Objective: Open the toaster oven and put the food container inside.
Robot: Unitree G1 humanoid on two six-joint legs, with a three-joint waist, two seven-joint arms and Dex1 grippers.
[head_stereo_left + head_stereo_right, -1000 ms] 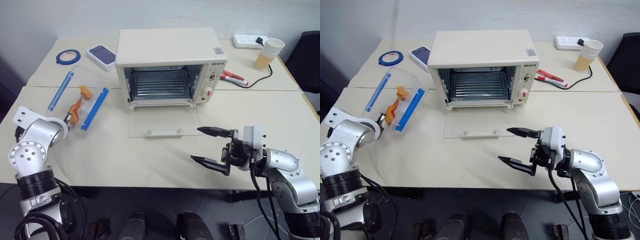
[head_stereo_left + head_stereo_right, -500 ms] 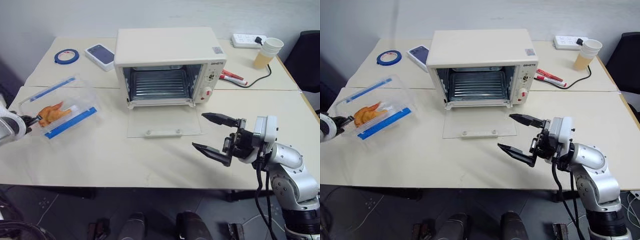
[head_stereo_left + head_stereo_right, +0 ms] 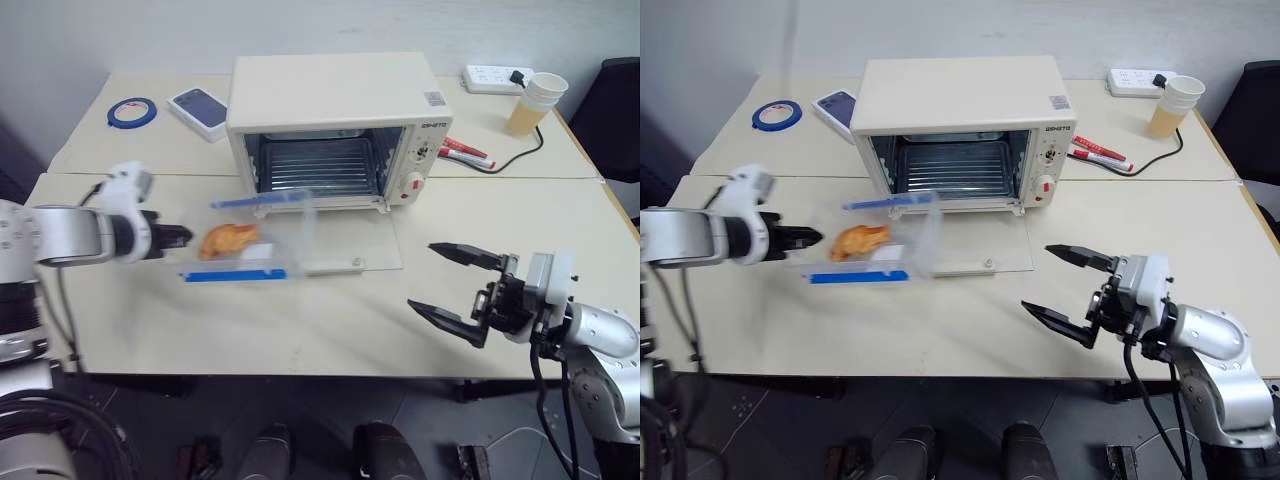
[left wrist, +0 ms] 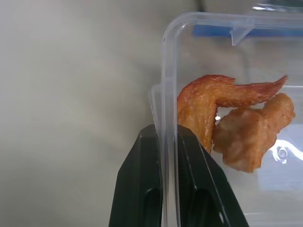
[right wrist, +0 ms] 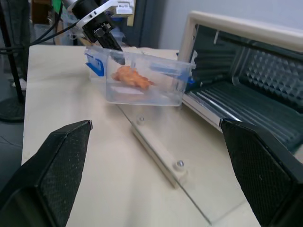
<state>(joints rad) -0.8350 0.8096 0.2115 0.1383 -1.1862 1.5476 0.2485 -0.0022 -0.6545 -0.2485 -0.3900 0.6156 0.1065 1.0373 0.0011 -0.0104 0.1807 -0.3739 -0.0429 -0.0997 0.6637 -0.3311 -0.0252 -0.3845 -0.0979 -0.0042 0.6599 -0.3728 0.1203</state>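
Change: food container [image 3: 250, 240] has come off the table's left side, where it sat tilted a second ago – now carried level, just in front of the toaster oven [image 3: 340, 130], at the left edge of the lowered glass door [image 3: 345, 252].
Meaning: door already down, wire rack [image 3: 320, 165] exposed; judged mid-transfer, insertion not yet done.
Left gripper [image 4: 165, 142]: fingers pinched on the container's clear end wall, arm stretched level toward the oven from its left.
Right gripper [image 3: 455, 285]: fingers spread wide, holding nothing – hovering near the oven's front right, drawn slightly aside.
Contents: fried chicken pieces [image 4: 232, 127] inside the container.
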